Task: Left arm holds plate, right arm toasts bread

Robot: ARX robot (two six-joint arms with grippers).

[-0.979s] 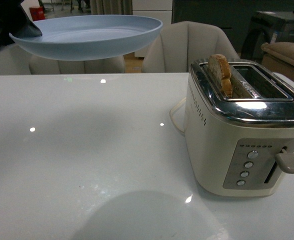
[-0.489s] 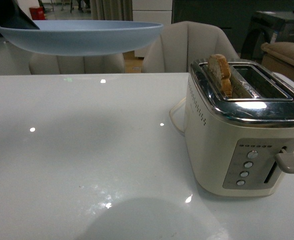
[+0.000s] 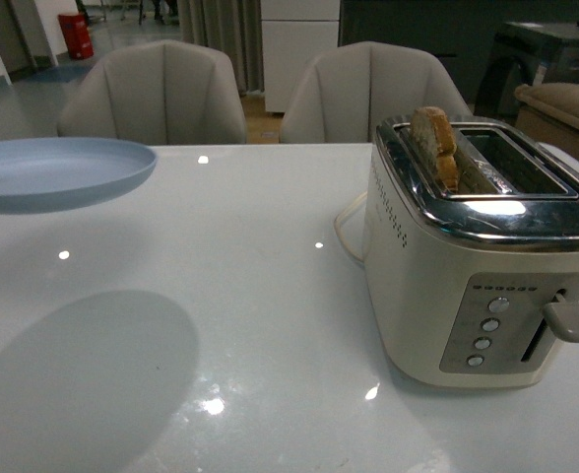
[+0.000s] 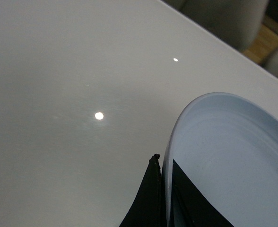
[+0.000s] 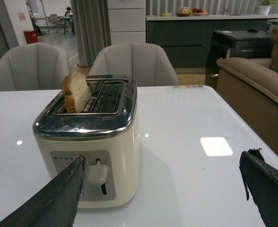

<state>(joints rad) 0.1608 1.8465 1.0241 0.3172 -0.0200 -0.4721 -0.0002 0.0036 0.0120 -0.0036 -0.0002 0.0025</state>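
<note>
Jaws: left gripper (image 4: 163, 191) clamped on plate (image 3: 63, 169) rim, plate held level over table (image 3: 270, 296), left side; right gripper (image 5: 162, 161) spread wide, empty, aimed at toaster (image 3: 467, 286) front. Bread (image 3: 432, 146) stands in toaster's left slot, poking out, so loading looks done; lever (image 3: 568, 320) seems up, pressing it prob. left.

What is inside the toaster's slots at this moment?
The bread stands in one slot, its top poking out and its lower part hidden by the toaster. The other slot looks empty; its bottom is not visible.
</note>
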